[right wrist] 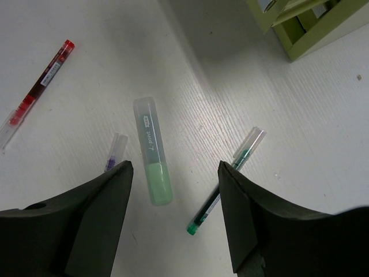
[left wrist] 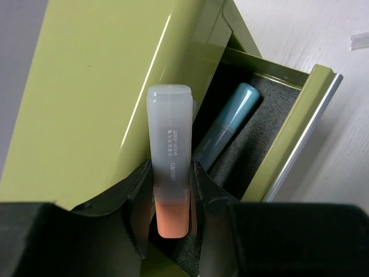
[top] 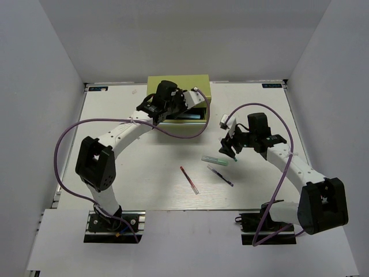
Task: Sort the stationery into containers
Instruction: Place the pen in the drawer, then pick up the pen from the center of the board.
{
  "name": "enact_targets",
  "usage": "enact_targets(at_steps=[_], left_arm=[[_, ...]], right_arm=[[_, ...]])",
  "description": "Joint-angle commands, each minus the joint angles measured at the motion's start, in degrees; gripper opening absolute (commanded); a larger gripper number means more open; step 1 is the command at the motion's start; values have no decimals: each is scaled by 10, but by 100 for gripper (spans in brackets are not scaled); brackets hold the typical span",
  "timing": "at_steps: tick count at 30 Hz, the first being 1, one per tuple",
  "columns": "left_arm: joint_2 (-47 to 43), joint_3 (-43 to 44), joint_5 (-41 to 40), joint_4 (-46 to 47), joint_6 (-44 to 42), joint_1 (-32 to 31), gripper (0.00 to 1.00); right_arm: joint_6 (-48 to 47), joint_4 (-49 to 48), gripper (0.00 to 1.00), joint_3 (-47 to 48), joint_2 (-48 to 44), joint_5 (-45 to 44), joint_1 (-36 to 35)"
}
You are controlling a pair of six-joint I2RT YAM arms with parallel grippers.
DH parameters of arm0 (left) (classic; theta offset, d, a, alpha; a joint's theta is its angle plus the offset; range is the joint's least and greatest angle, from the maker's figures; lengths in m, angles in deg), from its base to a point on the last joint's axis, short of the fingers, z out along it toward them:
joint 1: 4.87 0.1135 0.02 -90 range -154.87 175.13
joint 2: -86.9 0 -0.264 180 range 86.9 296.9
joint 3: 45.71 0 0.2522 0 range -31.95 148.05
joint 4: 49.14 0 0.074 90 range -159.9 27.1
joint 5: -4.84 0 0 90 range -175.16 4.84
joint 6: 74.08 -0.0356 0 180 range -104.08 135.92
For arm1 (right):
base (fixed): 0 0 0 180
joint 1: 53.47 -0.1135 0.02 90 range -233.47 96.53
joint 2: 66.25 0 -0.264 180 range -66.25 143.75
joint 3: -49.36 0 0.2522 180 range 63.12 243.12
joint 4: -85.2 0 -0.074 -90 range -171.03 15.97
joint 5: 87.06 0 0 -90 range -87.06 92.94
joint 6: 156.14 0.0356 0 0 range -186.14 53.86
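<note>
Orange at its tail and frosted at the cap, the marker (left wrist: 170, 144) is clamped in the left claw (left wrist: 171, 190). Its cap points at the chest (left wrist: 104, 86) front, just above the open drawer (left wrist: 288, 133) where a blue marker (left wrist: 228, 124) lies; whether it touches the chest is unclear. Held only by its tail, it could snag on the chest wall or pivot in the grip, and a badly placed release would drop it outside the drawer. Well in front of the chest, the right claw (right wrist: 174, 173) hangs with fingers apart over a green marker (right wrist: 151, 147) — closing there might knock away the thin green pen (right wrist: 228, 182) beside it.
</note>
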Motion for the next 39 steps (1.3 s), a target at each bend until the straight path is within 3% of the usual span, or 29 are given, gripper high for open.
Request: enact_targets(at_steps=[1,8,9,10,11,15,21,27,31,32,35,39], left_arm=[[-15,-2,19,13,-8,1,7],[-27,-34,-7,52,4,1,36],[-32,-40,-7,57,4,1,42],[-32,-40,-7,57,4,1,57],[-32,-40,-7,57,4,1,65],[-52,-58,-21,65,4,1,84],[-94,-35,-43,65,19,-16,87],[-156,-27,-53,55,111,-16,99],[-191,-13,-103,1,274,-16,99],[-203,-13,-123,-37,354,-16,99],[-233,-39,-117,-93,479,-9,99],[-331,-206,-115,-71,679,-9,99]], right_arm=[[1,-18,67,4,-4,5,3],[-2,-15,67,7,7,9,3],[-6,-13,67,8,8,10,2],[-6,-12,68,10,10,15,2],[-7,-11,68,10,12,16,1],[-25,-12,70,12,21,21,1],[-87,-1,70,24,59,41,1],[-190,52,70,49,127,53,-4],[-212,65,70,67,166,43,-9],[-216,67,72,74,176,41,-11],[-217,72,74,73,195,33,-20],[-207,42,75,57,200,-2,-39]])
